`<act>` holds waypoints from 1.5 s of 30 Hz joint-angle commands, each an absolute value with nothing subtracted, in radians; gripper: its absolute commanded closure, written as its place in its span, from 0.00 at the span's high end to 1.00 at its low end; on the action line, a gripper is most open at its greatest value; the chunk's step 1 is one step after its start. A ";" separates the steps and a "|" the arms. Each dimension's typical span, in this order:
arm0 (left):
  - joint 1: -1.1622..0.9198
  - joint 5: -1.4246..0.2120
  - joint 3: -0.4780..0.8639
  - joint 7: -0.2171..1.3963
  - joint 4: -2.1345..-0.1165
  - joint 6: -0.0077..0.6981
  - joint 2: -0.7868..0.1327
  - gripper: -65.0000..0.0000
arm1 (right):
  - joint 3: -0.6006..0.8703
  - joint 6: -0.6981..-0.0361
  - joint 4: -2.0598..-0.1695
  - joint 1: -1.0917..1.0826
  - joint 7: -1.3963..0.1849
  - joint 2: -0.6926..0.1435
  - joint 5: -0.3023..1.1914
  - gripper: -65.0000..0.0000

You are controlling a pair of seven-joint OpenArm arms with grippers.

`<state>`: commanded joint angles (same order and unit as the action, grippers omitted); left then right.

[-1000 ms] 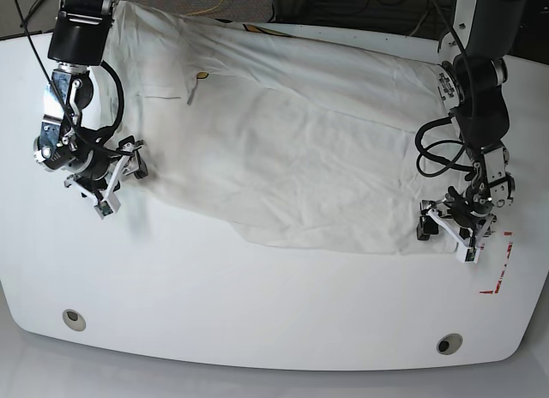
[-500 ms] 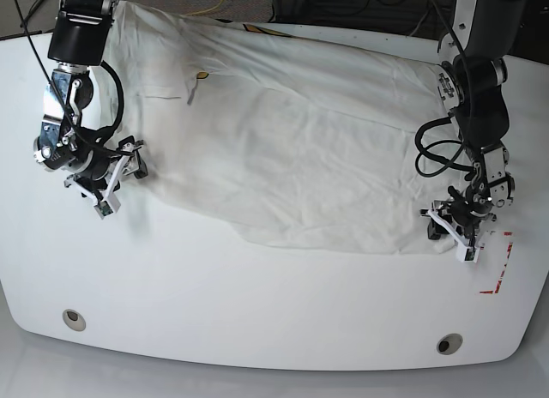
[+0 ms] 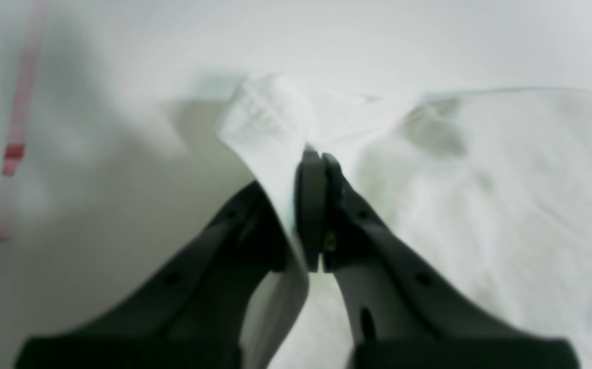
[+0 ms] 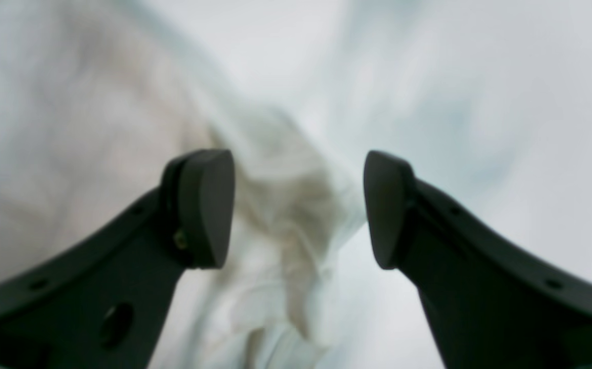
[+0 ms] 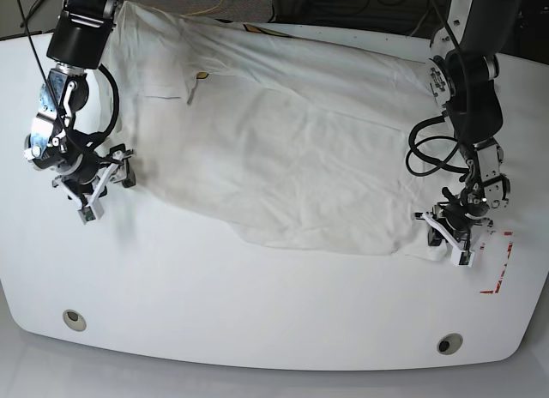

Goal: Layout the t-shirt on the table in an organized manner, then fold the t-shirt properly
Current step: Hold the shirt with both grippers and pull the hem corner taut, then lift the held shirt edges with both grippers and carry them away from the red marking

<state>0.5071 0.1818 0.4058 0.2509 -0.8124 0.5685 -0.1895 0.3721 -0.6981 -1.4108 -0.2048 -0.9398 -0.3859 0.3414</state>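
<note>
Left claw (image 3: 310, 205): pressed together on a corner fold of the t-shirt (image 5: 292, 149), at the garment's edge near the red tape mark (image 5: 497, 265).
Right claw (image 4: 298, 205): spread wide, fingers either side of a bunched edge of fabric, not gripping.
T-shirt: spread across the white worktop (image 5: 257, 321), plain side up, lightly wrinkled.
Grommet holes (image 5: 74, 318): near the front edge.
</note>
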 joint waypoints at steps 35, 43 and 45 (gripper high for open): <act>0.285 0.183 0.404 0.255 -1.228 0.573 -0.128 0.03 | 0.483 -0.698 -1.171 -0.262 -0.951 -0.344 0.349 0.42; 0.252 0.183 0.404 0.255 -1.305 0.573 -0.128 0.03 | 0.479 -0.698 -1.175 -0.262 -0.954 -0.338 0.349 0.03; 0.249 0.183 0.404 0.255 -1.322 0.573 -0.128 0.03 | 0.479 -0.698 -1.175 -0.262 -0.964 -0.338 0.349 0.02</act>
